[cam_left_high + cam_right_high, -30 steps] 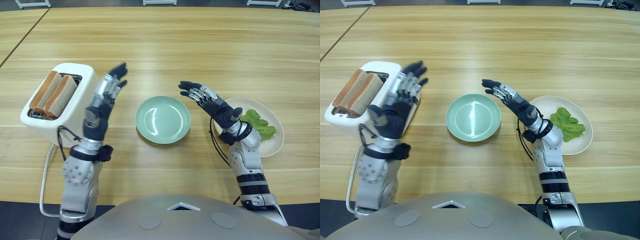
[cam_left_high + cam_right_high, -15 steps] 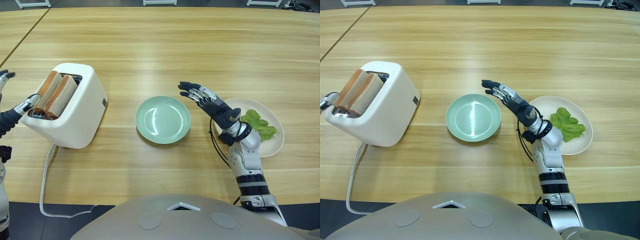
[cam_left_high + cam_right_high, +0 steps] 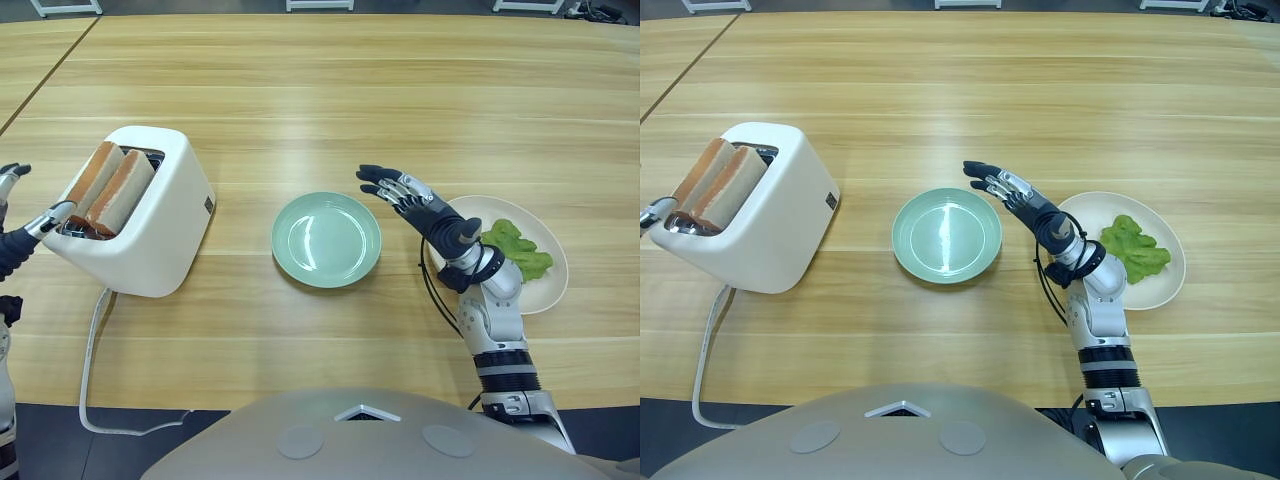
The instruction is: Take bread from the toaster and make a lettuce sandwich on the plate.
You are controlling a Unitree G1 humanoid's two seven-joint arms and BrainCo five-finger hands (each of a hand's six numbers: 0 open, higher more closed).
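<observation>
Two-armed robot at a wooden bench (image 3: 400,90), seen from its head camera. The left robot hand (image 3: 22,232) sits at the far left margin, partly cut off by the edge, with its fingers (image 3: 48,213) spread apart and nothing between them. One fingertip lies just beside the near left corner of the white toaster (image 3: 150,225), and whether it touches cannot be told. The toaster stands immediately to the right of this robot hand. Two bread slices (image 3: 105,185) stand upright, side by side, in its slots, their brown tops above the housing. The toaster's cord (image 3: 90,350) trails toward the robot along the bench. The right robot hand (image 3: 415,203) is raised above the bench with fingers extended and apart, palm empty, pointing forward and to the left. Just to the left of this robot hand lies the empty green plate (image 3: 326,240), with the fingertips close to its right rim. Just to its right, partly behind the wrist, lies a white plate (image 3: 555,262) carrying the lettuce (image 3: 520,250). The toaster and bread slices are well apart from the right robot hand, beyond the green plate.
</observation>
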